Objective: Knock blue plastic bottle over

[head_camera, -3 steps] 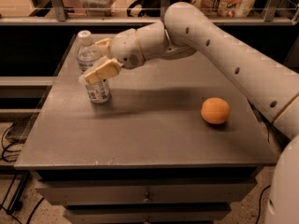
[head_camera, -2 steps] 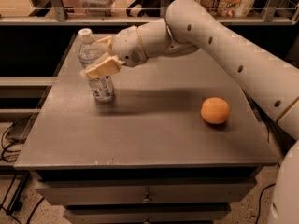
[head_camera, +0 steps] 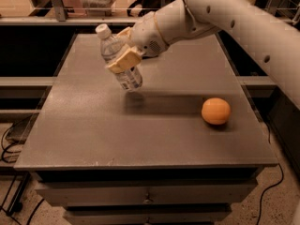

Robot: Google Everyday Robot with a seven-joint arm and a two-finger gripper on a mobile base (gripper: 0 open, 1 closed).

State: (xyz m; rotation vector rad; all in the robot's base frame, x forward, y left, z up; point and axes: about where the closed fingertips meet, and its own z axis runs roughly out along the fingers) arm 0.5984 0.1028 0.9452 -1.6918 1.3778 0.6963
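The blue plastic bottle (head_camera: 121, 62) is a slim clear bottle with a white cap and a printed label. It is tilted, cap toward the upper left, over the left middle of the grey table (head_camera: 154, 135). Its base seems slightly off the tabletop, with a shadow just beneath it. My gripper (head_camera: 117, 50) reaches in from the right and is shut on the bottle. One tan finger (head_camera: 124, 60) crosses the bottle's front and the other lies behind it. The white arm (head_camera: 234, 18) runs off to the upper right.
An orange ball (head_camera: 216, 110) lies on the table's right side, well apart from the bottle. A dark shelf and metal railing (head_camera: 56, 3) run behind the table. Cables lie on the floor at the lower left (head_camera: 11, 139).
The bottle stood upright near the table's left rear. Now it is tilted with its cap to the left and has shifted right with the gripper. The ball has not moved.
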